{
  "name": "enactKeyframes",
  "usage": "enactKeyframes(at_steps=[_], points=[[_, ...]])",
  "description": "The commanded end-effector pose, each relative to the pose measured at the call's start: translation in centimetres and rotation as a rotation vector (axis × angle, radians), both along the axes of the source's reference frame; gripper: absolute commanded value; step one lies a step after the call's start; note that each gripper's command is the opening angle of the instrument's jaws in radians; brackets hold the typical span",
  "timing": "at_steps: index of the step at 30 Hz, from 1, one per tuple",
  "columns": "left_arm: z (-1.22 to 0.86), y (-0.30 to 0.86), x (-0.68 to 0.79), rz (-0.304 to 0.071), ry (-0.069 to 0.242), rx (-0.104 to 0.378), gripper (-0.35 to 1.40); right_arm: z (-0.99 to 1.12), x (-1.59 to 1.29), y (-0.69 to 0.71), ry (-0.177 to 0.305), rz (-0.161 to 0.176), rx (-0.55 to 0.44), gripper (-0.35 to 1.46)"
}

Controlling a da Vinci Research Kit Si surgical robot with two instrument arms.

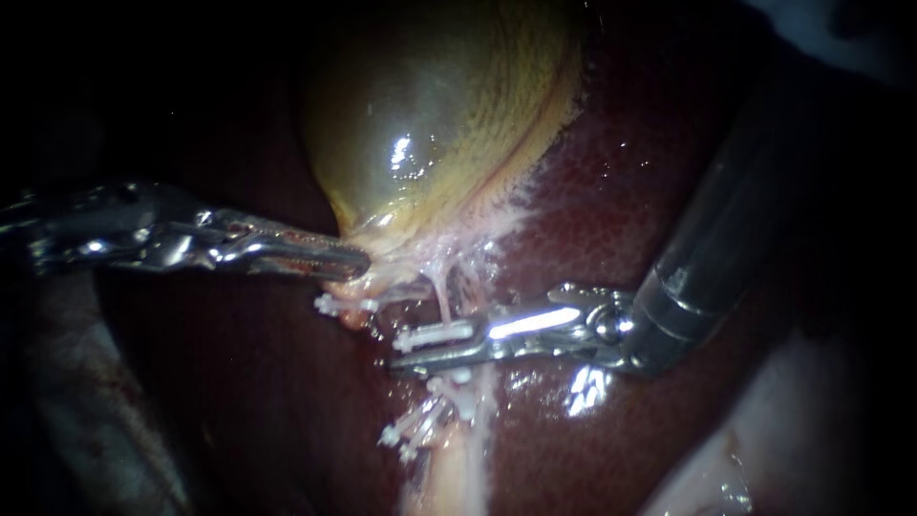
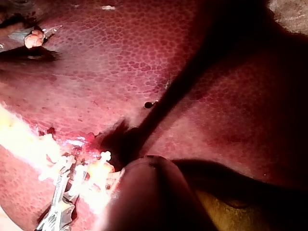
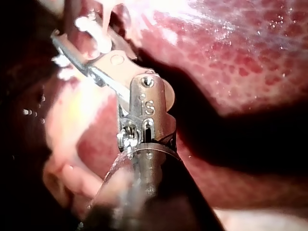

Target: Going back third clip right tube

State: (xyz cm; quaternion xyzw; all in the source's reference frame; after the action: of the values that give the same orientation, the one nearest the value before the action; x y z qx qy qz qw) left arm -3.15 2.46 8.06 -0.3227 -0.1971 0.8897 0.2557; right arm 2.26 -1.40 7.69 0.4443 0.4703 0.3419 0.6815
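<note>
1. The left instrument [image 1: 358,260], a slim bright-metal shaft entering from the left, lay nearly level. Its jaws were pressed together on the narrow lower end of the glossy yellow-green gallbladder [image 1: 430,105].
2. Just below those jaws, a small white plastic clip [image 1: 334,306] sat on pale tissue beside the gallbladder's lower end.
3. A thin pale-pink tube [image 1: 441,294] ran down from the gallbladder's lower end. The task's white bar-shaped clip [image 1: 435,336] lay across this tube, level with the right instrument's tip.
4. Below that, a cluster of further white clips [image 1: 425,420] sat on a wider pale strand [image 1: 463,468].
5. The right instrument [image 1: 396,350], a dark shaft with a bright metal wrist, entered from the upper right and pointed left.
   - Its jaws stood slightly spread around the bar-shaped clip.
   - The clip lay along the upper jaw, and a dark gap showed between the clip and the lower jaw.
6. The dark red, mottled, wet liver [image 1: 621,172] lay under everything and filled the right side.
7. In the right wrist view, white clip material showed just beside the jaw tips. Whether it touched them could not be determined.
</note>
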Motion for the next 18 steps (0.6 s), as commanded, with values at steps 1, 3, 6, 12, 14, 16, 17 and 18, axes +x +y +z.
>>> enactKeyframes(at_steps=[1,3,6,12,14,16,17,18], points=[[0.00,0.00,0.00,-0.001,0.001,-0.001,-0.35,0.00,0.00,0.01,0.003,-0.003,-0.014,0.44],[0.00,0.00,0.00,-0.001,0.001,-0.001,-0.35,0.00,0.00,0.01,0.007,-0.007,-0.031,0.44],[0.00,0.00,0.00,-0.001,0.001,-0.001,-0.35,0.00,0.00,0.02,0.017,-0.017,-0.069,0.45],[0.00,0.00,0.00,-0.001,0.001,-0.001,-0.35,0.00,-0.01,0.04,0.033,-0.033,-0.135,0.46],[0.00,0.00,0.00,-0.001,0.001,-0.001,-0.35,-0.01,-0.01,0.05,0.039,-0.038,-0.157,0.46],[0.00,0.00,0.00,-0.001,0.001,-0.001,-0.35,-0.01,-0.01,0.05,0.043,-0.042,-0.174,0.47],[0.00,0.00,0.00,-0.001,0.001,-0.001,-0.35,-0.01,-0.01,0.05,0.046,-0.045,-0.185,0.48],[0.00,0.00,0.00,-0.001,0.001,-0.001,-0.35,-0.01,-0.01,0.05,0.051,-0.050,-0.195,0.48]])
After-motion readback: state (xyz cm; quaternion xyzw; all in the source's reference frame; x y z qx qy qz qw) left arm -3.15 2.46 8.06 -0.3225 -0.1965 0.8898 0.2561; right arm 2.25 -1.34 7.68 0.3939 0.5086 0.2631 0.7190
